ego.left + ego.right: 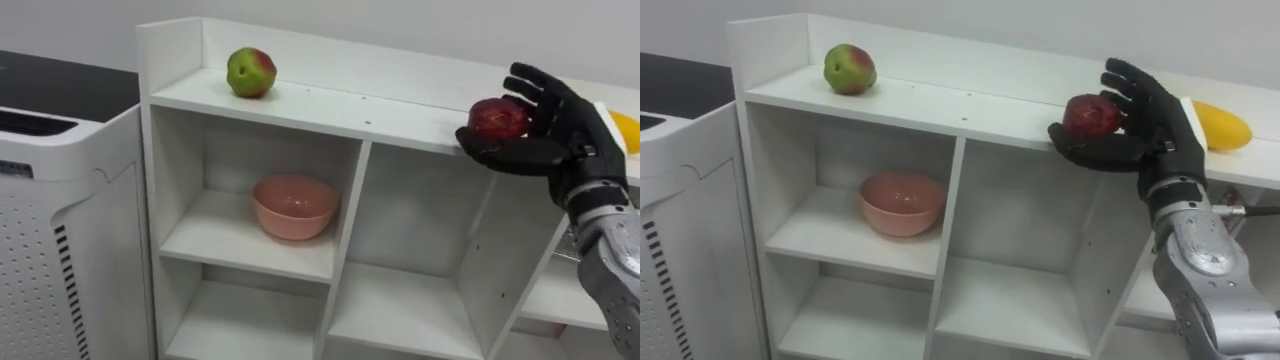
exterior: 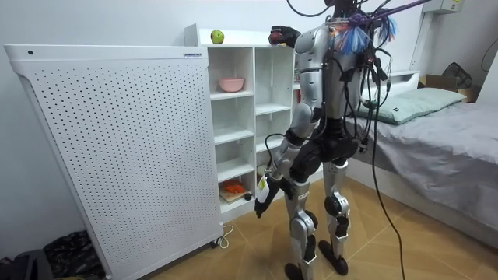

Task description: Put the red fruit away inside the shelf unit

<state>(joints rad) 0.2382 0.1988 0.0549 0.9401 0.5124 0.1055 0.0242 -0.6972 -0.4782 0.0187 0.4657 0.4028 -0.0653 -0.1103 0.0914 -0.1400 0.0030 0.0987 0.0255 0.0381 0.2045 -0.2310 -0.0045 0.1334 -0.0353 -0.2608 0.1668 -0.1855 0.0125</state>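
Observation:
My right hand (image 1: 558, 132) is raised at the top of the white closet (image 1: 330, 106), its fingers and thumb open around a dark red apple (image 1: 499, 118). The apple rests near the front edge of the top shelf, right of the middle. A green and red apple (image 1: 251, 72) rests on the same shelf at its far left. Behind my right hand lies a yellow fruit (image 1: 1220, 125) on the shelf's right part. In the room view I stand facing the closet and my left hand (image 2: 261, 202) hangs low by my thigh.
A pink bowl (image 1: 295, 206) sits in the upper left compartment. A tall white perforated unit (image 1: 60, 230) stands against the closet's left side. Something orange (image 2: 233, 187) lies on a low shelf. A bed (image 2: 443, 128) is to my right.

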